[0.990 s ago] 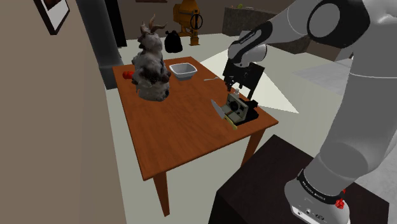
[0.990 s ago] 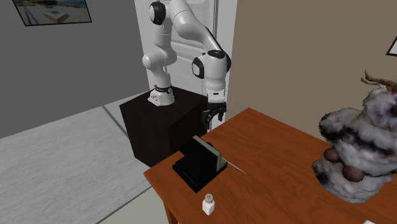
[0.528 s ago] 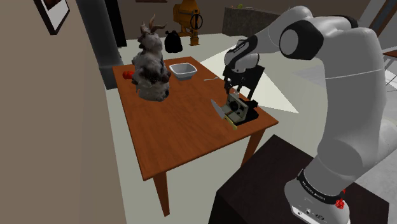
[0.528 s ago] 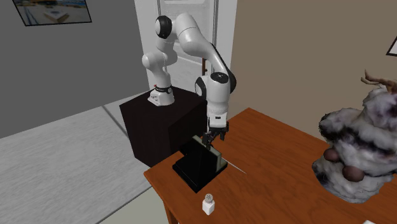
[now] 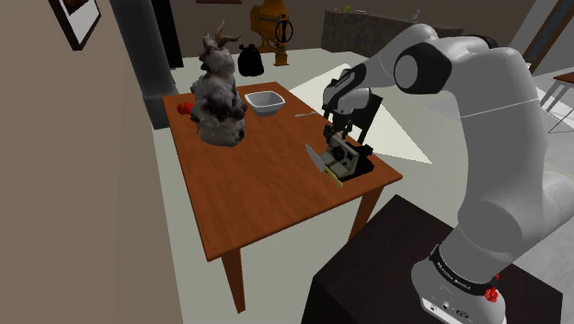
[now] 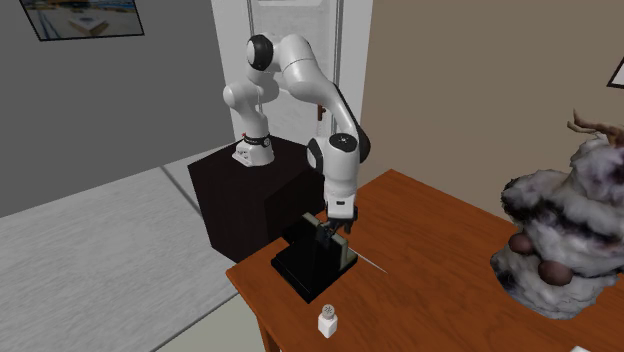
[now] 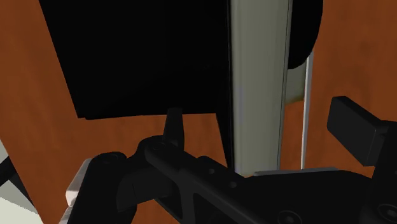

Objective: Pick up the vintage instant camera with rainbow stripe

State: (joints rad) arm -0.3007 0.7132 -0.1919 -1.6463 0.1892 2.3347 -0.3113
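In the shoulder view, the instant camera (image 5: pixel 343 163) sits on the reddish-brown table (image 5: pixel 248 198), close to the edge nearest the dark stand (image 5: pixel 405 267). It lies at about 4 o'clock from the furry horned figure (image 5: pixel 219 99). The camera shows a pale front over a black base, and a knife with a grey blade lies at its 9 o'clock side. The white arm (image 5: pixel 478 120) bends over the table, and the gripper (image 5: pixel 333 140) hangs at the camera's 12 o'clock, pointing down right over it. A white bowl (image 5: pixel 264 101) stands at the figure's 3 o'clock and a small red thing (image 5: pixel 184 107) at its 9 o'clock.

In the second exterior view, the camera (image 6: pixel 313 258) turns its black back to the lens, near the table (image 6: pixel 440 250) corner beside the stand (image 6: pixel 250 200). The gripper (image 6: pixel 330 230) is down at the camera's upper edge, around 1 o'clock. A small white shaker (image 6: pixel 327 321) stands at the camera's 6 o'clock by the table edge. The knife lies just beside the camera at 3 o'clock. The furry figure (image 6: pixel 560 240) is farther out at 3 o'clock, well apart.

In the wrist view, the claw (image 7: pixel 261 118) is open, its black fingers (image 7: pixel 173 127) standing wide apart. The camera's (image 7: pixel 254 76) grey upright panel rises between them, and neither finger touches it. The camera's black body lies past the nearer finger, with the table (image 7: pixel 28 108) beneath.
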